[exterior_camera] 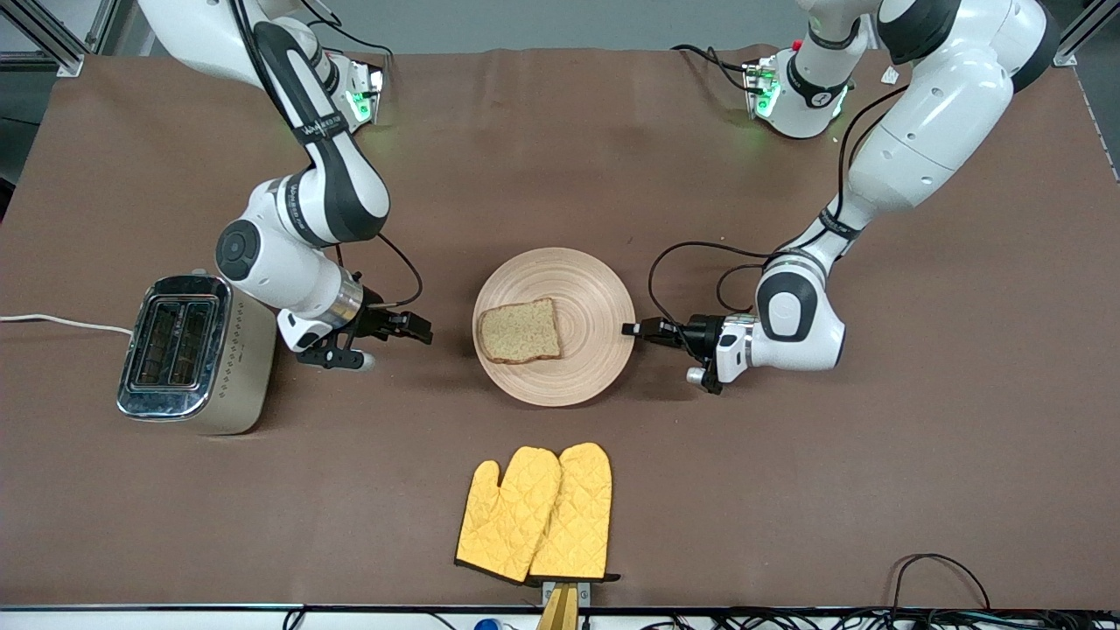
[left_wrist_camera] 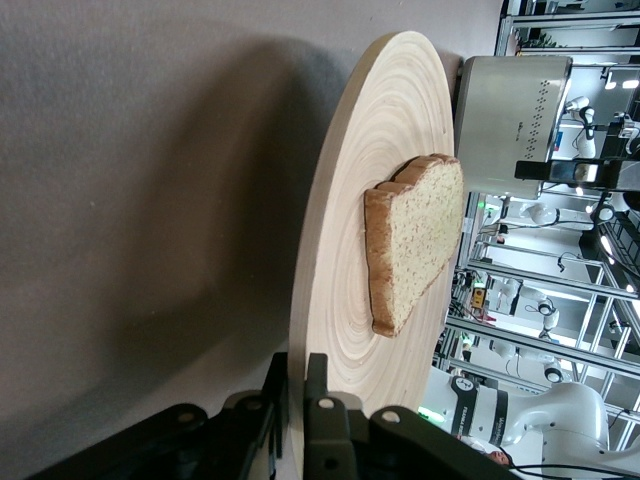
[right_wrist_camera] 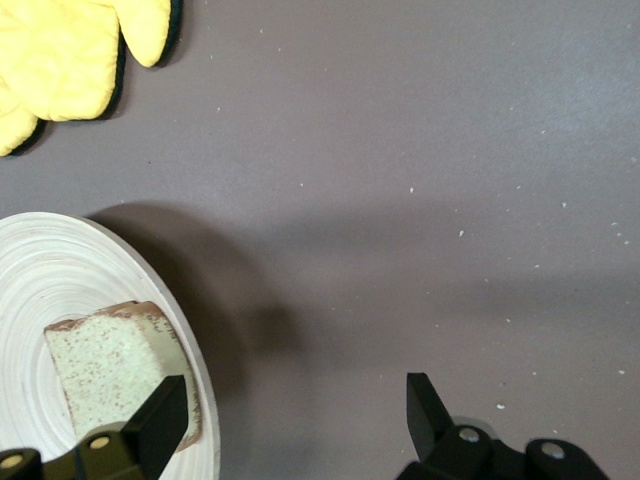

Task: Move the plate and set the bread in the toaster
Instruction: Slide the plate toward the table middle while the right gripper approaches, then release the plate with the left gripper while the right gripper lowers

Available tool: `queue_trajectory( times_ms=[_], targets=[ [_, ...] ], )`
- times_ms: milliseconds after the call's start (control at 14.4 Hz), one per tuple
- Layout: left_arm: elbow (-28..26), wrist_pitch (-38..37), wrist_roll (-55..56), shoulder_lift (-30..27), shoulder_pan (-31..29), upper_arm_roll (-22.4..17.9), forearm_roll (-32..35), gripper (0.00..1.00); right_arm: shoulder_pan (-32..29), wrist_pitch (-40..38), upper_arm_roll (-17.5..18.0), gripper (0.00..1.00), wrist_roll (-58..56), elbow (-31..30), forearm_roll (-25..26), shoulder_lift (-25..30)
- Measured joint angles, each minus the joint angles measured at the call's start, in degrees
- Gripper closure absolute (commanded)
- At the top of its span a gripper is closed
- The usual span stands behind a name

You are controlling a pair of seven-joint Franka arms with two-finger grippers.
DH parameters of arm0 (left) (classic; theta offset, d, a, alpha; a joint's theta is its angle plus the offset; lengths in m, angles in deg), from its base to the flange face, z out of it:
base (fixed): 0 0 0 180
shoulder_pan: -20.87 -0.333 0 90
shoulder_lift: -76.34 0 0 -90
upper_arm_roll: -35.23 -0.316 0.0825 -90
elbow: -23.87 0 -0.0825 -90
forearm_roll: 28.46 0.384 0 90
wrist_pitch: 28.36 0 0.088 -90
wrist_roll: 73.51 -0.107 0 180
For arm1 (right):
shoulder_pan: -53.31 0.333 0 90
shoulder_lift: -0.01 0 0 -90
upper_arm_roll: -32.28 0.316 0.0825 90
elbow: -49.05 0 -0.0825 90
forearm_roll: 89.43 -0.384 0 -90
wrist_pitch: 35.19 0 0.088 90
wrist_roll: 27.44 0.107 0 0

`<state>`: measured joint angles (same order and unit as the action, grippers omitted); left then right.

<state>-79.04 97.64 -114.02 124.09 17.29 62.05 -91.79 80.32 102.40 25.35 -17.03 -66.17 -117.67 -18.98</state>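
The wooden plate (exterior_camera: 595, 297) is at the middle of the table with the bread (exterior_camera: 520, 332) lying on it. My left gripper (exterior_camera: 632, 330) is shut on the plate's rim at the left arm's end. In the left wrist view the rim runs between the jaws of the left gripper (left_wrist_camera: 303, 375), with the plate (left_wrist_camera: 370, 150) and bread (left_wrist_camera: 415, 240) ahead. The toaster (exterior_camera: 188, 354) stands toward the right arm's end, slots empty. My right gripper (exterior_camera: 389, 344) hangs open between toaster and plate. In the right wrist view, one of the fingers (right_wrist_camera: 165, 410) is over the plate's (right_wrist_camera: 40, 260) rim, near the bread (right_wrist_camera: 105, 365).
A pair of yellow oven mitts (exterior_camera: 538, 516) lies nearer the front camera than the plate, also visible as oven mitts (right_wrist_camera: 70, 50) in the right wrist view. The toaster's white cord (exterior_camera: 61, 321) trails off the table's end. Black cables (exterior_camera: 936, 569) loop at the front edge.
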Motion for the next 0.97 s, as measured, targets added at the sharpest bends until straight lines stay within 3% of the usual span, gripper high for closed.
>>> queue_trajectory(
  times_ms=[70, 278, 418, 696, 974],
  targets=[
    [0.0, 0.0, 0.0, 0.3, 0.0, -0.1, 0.0, 0.82, 0.4, 0.0, 0.0, 0.16, 0.8, 0.0, 0.0, -0.1],
    [0.1, -0.1, 0.0, 0.6, -0.1, -0.2, 0.0, 0.7, 1.9, 0.0, 0.0, 0.18, 2.4, 0.0, 0.0, -0.4],
    [0.4, -0.1, 0.0, 0.6, -0.2, -0.2, 0.0, 0.03, 2.9, 0.0, 0.0, 0.24, 2.6, -0.1, 0.0, -0.8],
    [1.1, -0.1, 0.8, 0.4, -1.2, -0.9, -0.1, 0.0, 5.4, -0.2, 0.0, 0.37, 3.7, -0.1, 0.0, -1.3],
    [7.7, -0.4, 8.7, -0.4, -5.8, -1.0, 1.8, 0.0, 9.3, 0.7, -0.1, 0.43, 7.2, -0.1, 0.0, -3.5]
  ],
)
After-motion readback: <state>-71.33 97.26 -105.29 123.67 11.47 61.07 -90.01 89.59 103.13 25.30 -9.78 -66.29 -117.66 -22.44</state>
